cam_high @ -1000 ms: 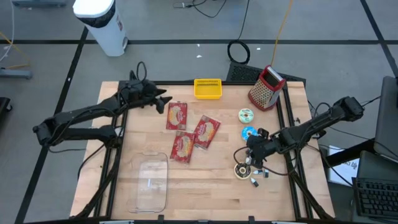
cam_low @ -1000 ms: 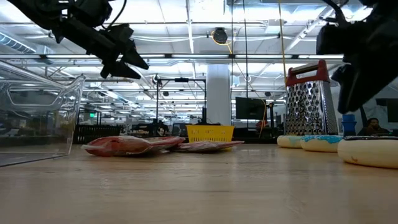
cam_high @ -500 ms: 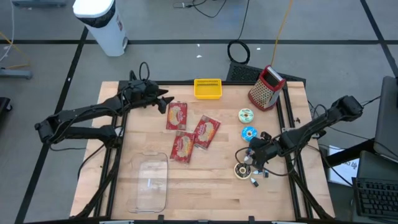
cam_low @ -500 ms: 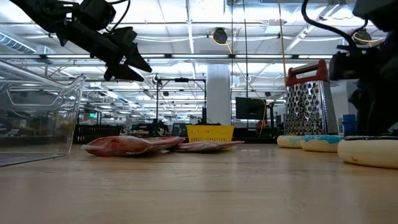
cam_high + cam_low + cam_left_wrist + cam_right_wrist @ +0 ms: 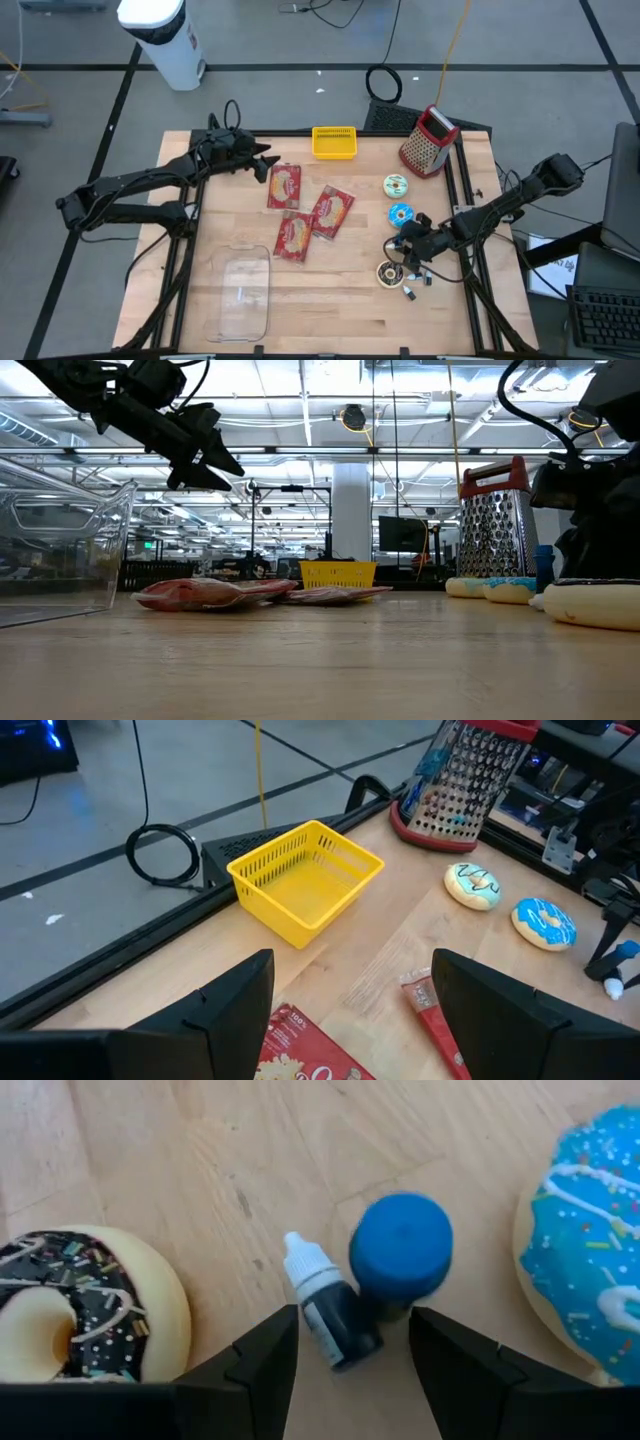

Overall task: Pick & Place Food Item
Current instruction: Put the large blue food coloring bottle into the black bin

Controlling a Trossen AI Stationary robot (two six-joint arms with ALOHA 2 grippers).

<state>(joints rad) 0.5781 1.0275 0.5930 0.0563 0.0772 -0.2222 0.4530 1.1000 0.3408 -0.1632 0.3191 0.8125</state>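
3 packets (image 5: 300,212) lie between the basket (image 5: 334,142) and the container (image 5: 243,292).

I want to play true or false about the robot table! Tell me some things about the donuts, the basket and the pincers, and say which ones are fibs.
1. The yellow basket is empty. True.
2. The cheese grater is lying flat on its side. False: it stands upright by the table's far right corner.
3. The right pincer is open, low over two little bottles between the blue donut and the chocolate donut. True.
4. The left pincer is squeezing a red snack packet. False: it is open and hangs in the air above the table, holding nothing.
5. Three red packets lie in the clear plastic tub. False: the tub is empty; the packets lie on the wood.
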